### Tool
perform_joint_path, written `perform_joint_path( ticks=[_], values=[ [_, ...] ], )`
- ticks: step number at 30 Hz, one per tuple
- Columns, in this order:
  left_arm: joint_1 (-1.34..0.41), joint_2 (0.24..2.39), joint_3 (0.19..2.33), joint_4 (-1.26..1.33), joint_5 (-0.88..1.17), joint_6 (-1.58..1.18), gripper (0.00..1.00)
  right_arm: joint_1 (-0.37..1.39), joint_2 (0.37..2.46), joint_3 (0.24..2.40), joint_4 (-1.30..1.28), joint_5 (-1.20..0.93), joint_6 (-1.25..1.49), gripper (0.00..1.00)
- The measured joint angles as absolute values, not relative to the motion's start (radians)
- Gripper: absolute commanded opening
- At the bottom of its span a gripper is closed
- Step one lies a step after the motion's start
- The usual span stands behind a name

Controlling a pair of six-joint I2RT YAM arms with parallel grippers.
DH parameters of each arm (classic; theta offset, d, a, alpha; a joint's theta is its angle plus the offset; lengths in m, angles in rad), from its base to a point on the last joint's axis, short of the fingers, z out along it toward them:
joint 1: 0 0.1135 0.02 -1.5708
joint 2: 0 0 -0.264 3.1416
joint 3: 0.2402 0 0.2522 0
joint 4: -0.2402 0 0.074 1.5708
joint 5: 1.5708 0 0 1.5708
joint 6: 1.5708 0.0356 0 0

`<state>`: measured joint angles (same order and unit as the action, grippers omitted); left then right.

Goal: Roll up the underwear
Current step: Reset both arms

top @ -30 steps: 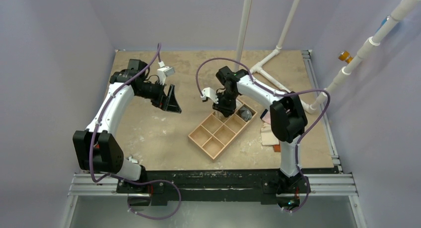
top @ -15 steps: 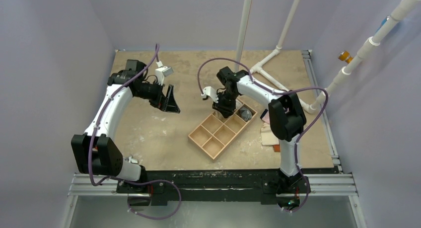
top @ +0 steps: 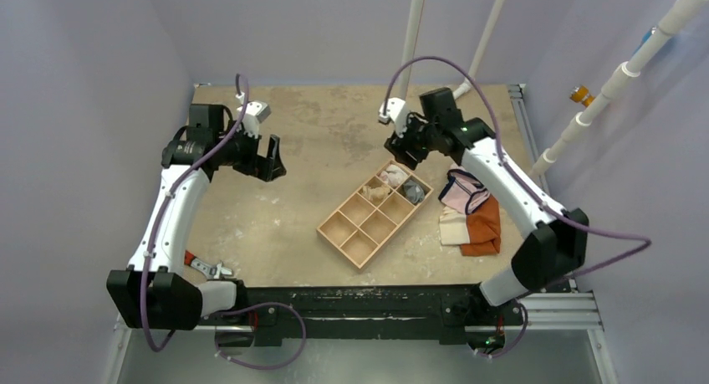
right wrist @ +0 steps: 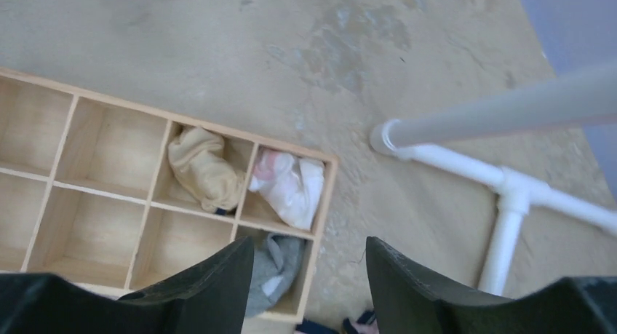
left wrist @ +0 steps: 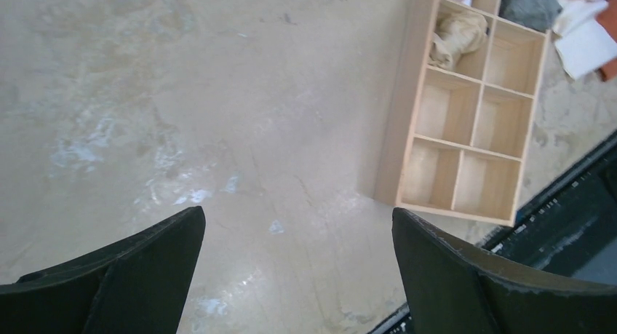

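A wooden divided tray [top: 359, 246] lies at an angle on the sandy-coloured table [top: 318, 141]. Its two far-end compartments hold a pink-and-white bundle [right wrist: 289, 185], possibly a crumpled garment, and a grey one [right wrist: 273, 265]. To the tray's right lie pink briefs [top: 464, 192], then touching orange [top: 487, 225] and cream [top: 454, 231] cloths. White pipes [right wrist: 502, 188] rise behind.
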<state>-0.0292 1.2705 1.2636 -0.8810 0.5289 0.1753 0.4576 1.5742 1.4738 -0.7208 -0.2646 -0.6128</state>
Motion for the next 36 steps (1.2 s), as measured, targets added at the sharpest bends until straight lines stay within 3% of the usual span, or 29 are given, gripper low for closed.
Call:
perform_joint_path(
  ticks=[4,8,15,23,36],
  values=[
    [-0.024,1.209,1.227,-0.802,0.435,0.149,1.0,0.369,1.398,1.337,-0.632,-0.226,-0.539,0.72],
    [-0.02,1.146,1.159,-0.717,0.38,0.135,1.0,0.291,1.227,1.195,-0.532,-0.175,-0.47,0.98],
    [-0.01,1.013,1.014,-0.627,0.304,0.123,1.0,0.27,0.95,0.949,-0.366,-0.068,-0.379,0.99],
    [-0.007,0.813,0.899,-0.554,0.232,0.12,1.0,0.246,0.794,0.746,-0.29,0.072,-0.291,0.99],
    [-0.007,0.649,0.851,-0.529,0.204,0.113,1.0,0.2,0.623,0.682,-0.254,0.164,-0.217,0.99]
  ],
)
